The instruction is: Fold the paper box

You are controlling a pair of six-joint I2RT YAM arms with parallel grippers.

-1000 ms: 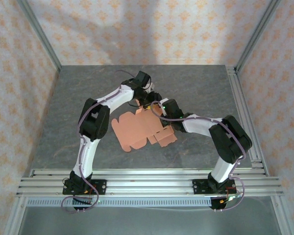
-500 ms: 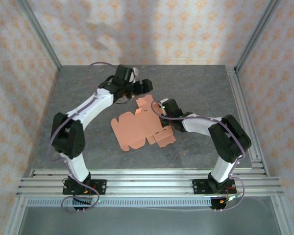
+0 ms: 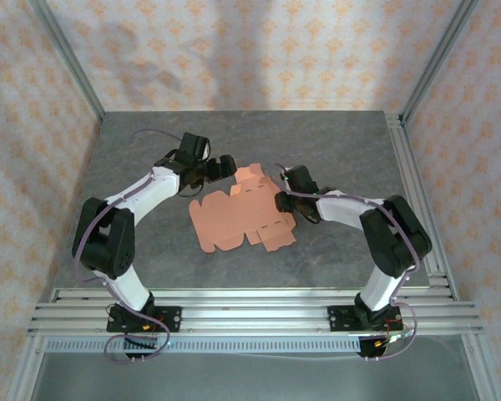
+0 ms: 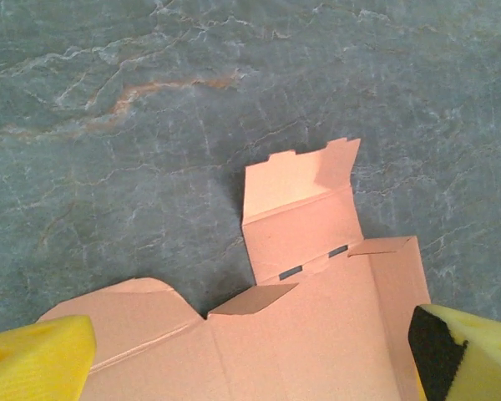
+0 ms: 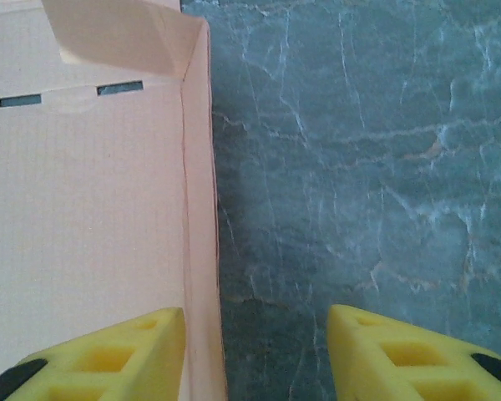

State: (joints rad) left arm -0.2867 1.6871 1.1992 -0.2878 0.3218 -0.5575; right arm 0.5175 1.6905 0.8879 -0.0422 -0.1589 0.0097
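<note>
I am holding left gripper (image 4: 246,344) and right gripper (image 5: 257,336) spread; salmon-orange card sheet (image 3: 234,221) lying on grey marbled tabletop (image 3: 342,142), wallpapered walls (image 3: 234,50) enclosing.

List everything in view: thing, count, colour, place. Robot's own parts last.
paper box: one, salmon-orange, flat unfolded sheet mid-table, far flap partly lifted
table: one, grey marbled, under everything
rails: several, silver, table's near edge and right side
walls: three, cream with orange motif, around table
left arm: one, white and black, at sheet's far-left
right arm: one, white and black, at sheet's right edge
left fingers: two, yellow, wide apart
right fingers: two, yellow, apart, empty
</note>
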